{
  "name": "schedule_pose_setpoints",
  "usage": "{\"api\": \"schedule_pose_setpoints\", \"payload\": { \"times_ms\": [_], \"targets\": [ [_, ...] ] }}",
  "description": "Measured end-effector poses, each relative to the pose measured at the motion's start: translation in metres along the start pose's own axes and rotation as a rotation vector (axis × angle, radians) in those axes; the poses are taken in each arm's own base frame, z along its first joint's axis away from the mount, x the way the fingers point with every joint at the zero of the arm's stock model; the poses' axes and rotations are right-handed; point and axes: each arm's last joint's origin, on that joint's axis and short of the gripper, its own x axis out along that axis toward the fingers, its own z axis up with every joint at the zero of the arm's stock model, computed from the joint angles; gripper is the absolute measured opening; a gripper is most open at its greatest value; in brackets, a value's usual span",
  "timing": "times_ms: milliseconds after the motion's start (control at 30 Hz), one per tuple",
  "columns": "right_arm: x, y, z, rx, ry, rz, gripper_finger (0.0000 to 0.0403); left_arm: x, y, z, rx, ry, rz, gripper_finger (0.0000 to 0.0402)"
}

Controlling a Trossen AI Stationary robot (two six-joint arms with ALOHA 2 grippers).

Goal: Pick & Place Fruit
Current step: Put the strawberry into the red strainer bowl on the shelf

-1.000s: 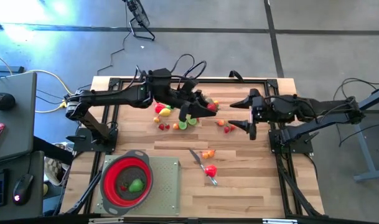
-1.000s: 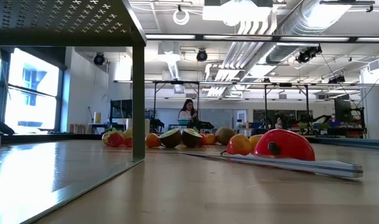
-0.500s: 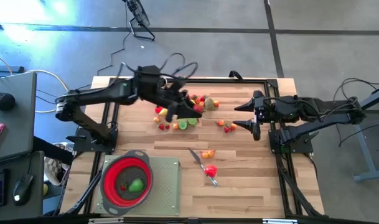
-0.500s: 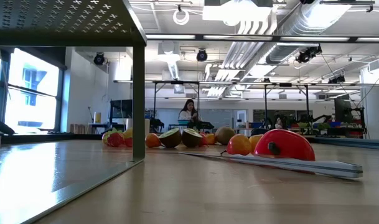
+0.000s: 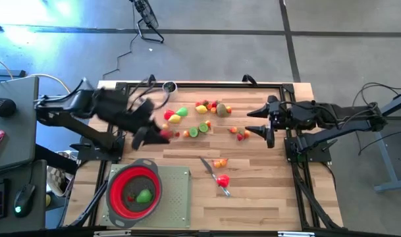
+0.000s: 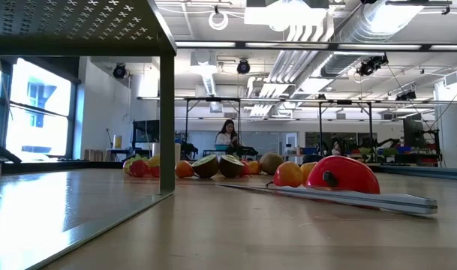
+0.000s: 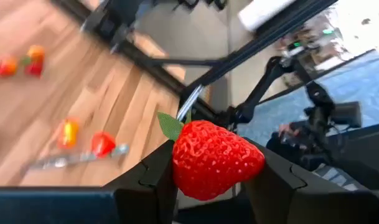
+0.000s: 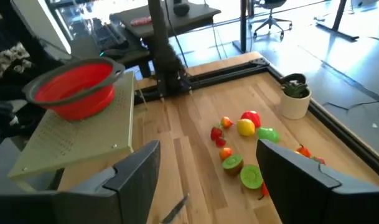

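My left gripper (image 5: 154,135) is shut on a red toy strawberry (image 7: 215,159) and hangs over the table's left part, a little beyond the red strainer (image 5: 134,189). The strawberry also shows in the high view (image 5: 164,133). The other toy fruits (image 5: 199,118) lie scattered on the wooden table toward its far middle, with a few more (image 5: 220,162) near the grey knife (image 5: 209,166). A green fruit (image 5: 144,195) lies in the strainer. My right gripper (image 5: 261,125) is open and empty at the table's right side. Neither gripper shows in the low view. My left gripper pinches the strawberry by its two sides (image 7: 180,167) between its two fingers. The green leaf (image 7: 170,126) sticks out to one side. The strawberry is lifted clear of the table.
The strainer stands on a pale perforated board (image 5: 174,197) at the near left. A red fruit half (image 5: 223,180) lies by the knife's near end. A small white pot (image 5: 168,86) stands at the far edge. Bare wood shows at the near right.
My left gripper has drawn back from the fruit cluster at the far middle toward the table's left and near side, carrying the strawberry clear of the table. The fruits it covered now show. My right gripper has shifted only slightly.
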Motion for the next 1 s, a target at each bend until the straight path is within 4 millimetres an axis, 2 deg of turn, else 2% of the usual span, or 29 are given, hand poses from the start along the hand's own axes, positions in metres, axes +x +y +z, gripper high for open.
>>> {"api": "schedule_pose_setpoints", "payload": {
  "times_ms": [167,333,500,633,833,1000],
  "targets": [
    [0.0,-0.001,0.002,0.027,-0.034,-0.061,0.0258,-0.01,-0.016,-0.036,-0.076,0.088,0.048,0.0149],
    [0.0,-0.002,0.004,0.04,-0.061,-0.08,0.0258,-0.009,-0.03,-0.072,-0.122,0.189,0.102,0.015],
    [0.002,-0.001,0.006,0.048,-0.083,-0.085,0.0258,-0.006,-0.033,-0.104,-0.191,0.302,0.226,0.015],
    [0.005,0.0,0.006,0.046,-0.085,-0.097,0.0258,-0.004,-0.03,-0.128,-0.265,0.38,0.39,0.015],
    [0.013,0.002,0.004,0.033,-0.06,-0.105,0.0258,0.003,-0.024,-0.152,-0.365,0.508,0.622,0.015],
    [0.019,0.001,0.003,0.025,-0.047,-0.12,0.0258,0.012,-0.024,-0.16,-0.374,0.521,0.669,0.015]
  ]
}}
